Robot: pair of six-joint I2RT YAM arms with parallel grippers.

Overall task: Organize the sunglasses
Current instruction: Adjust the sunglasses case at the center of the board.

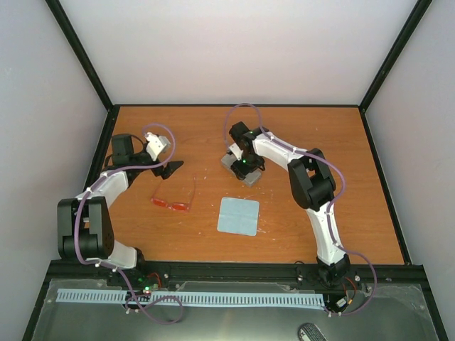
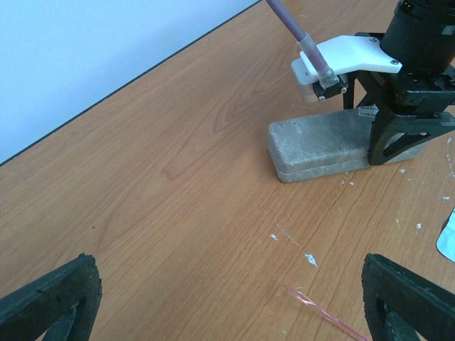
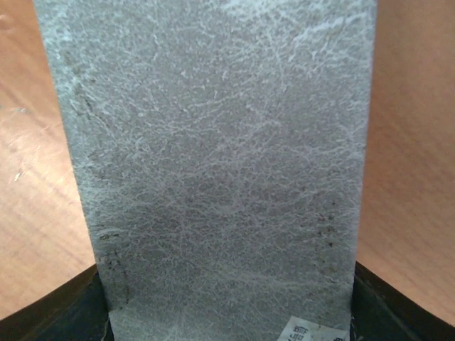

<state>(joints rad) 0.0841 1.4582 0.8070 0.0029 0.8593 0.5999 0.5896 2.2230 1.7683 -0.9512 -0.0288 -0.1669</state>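
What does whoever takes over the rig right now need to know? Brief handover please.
Left gripper: open, empty, hovering just beyond the sunglasses.
Right gripper: closed on the sides of the case, which sits shut on the table.
Sunglasses: unfolded on the table, left of the cloth.
Done: nothing stowed yet.
Left: probably open the case and put the sunglasses inside.

Top camera overlooks the whole tabletop [image 1: 320, 142]; left wrist sees the grey case [image 2: 320, 145] from low aside, right wrist close above.
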